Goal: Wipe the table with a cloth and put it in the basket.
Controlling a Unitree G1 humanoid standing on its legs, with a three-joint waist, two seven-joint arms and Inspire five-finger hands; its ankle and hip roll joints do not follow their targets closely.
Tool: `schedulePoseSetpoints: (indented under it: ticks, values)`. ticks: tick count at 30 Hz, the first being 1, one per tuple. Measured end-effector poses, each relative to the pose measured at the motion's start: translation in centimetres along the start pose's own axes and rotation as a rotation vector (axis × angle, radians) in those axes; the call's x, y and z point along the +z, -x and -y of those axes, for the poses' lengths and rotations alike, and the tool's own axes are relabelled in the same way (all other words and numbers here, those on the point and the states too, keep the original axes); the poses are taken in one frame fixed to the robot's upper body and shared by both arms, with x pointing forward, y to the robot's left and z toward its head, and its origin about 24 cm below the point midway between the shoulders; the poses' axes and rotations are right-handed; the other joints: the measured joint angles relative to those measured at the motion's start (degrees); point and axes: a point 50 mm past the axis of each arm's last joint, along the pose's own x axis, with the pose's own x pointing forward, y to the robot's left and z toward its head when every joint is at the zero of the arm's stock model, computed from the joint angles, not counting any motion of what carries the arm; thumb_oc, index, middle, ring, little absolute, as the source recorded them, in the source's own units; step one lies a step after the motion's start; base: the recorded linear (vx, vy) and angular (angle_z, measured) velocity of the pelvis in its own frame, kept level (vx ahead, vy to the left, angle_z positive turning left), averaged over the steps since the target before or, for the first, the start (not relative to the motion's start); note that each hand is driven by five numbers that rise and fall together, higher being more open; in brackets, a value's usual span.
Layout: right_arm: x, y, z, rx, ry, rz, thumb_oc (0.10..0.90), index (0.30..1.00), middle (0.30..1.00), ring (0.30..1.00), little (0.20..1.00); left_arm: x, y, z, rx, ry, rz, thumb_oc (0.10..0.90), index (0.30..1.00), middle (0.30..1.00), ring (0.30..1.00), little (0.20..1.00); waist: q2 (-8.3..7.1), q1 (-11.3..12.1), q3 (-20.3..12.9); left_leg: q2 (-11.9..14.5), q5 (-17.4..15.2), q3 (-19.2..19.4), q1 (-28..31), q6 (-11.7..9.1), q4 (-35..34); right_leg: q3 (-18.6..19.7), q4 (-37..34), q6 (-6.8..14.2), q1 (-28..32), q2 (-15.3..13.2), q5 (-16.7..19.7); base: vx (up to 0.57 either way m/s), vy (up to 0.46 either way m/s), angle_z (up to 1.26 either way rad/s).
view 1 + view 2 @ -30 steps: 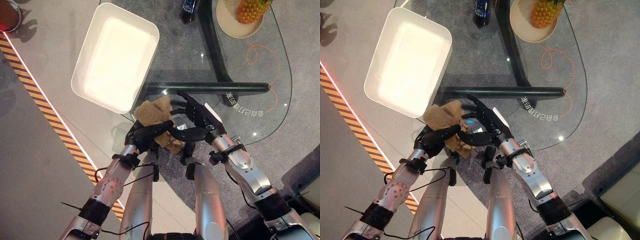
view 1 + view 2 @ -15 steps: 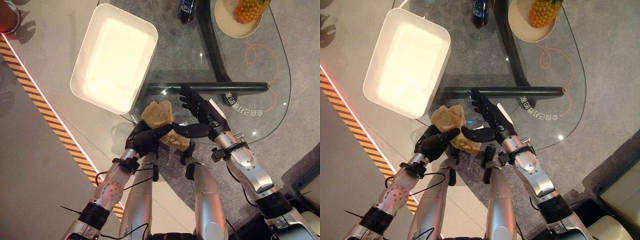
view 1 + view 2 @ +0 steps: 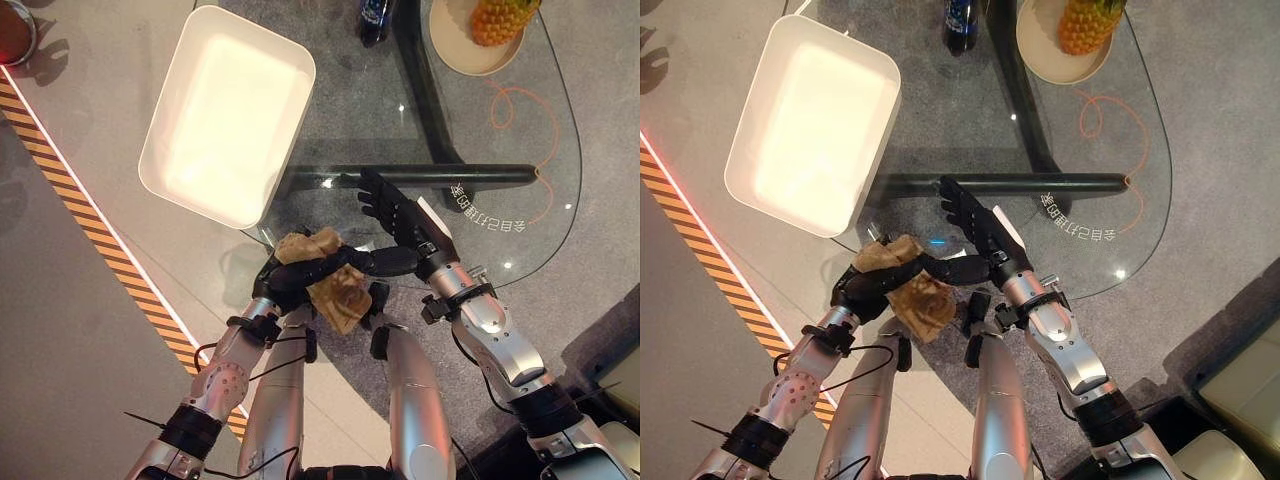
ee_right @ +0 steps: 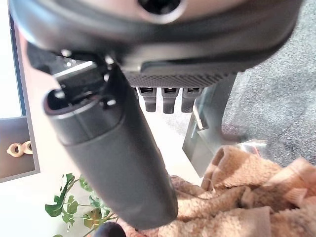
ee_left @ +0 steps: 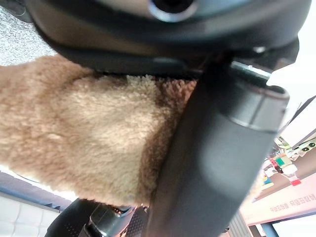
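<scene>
The left hand (image 3: 285,282) squeezes the tan cloth (image 3: 335,292) at the glass table's (image 3: 520,130) near edge. The right hand (image 3: 400,225), at 3 o'clock from it, is stretched flat. The white basket (image 3: 180,100), at 11 o'clock, has nothing inside.

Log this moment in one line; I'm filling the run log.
left hand: shut on cloth | right hand: open above glass table | basket: empty
</scene>
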Motion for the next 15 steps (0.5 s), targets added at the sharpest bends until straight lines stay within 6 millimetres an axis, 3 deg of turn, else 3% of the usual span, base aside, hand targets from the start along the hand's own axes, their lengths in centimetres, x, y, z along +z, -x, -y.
schedulePoseSetpoints:
  ticks: [15]
  values:
    - [0.05,0.48,0.62,-0.060,-0.035,0.031,0.800,0.900,0.900,0.900,0.900,0.76,0.52,-0.53,0.008,0.006,0.060,0.100,0.300,0.300,0.300,0.200,-1.03,0.0,-0.1,0.2,-0.3,0.1,1.2,0.3,0.7,0.0,0.1,0.0,1.6,0.1,0.4,0.00,0.000,0.00]
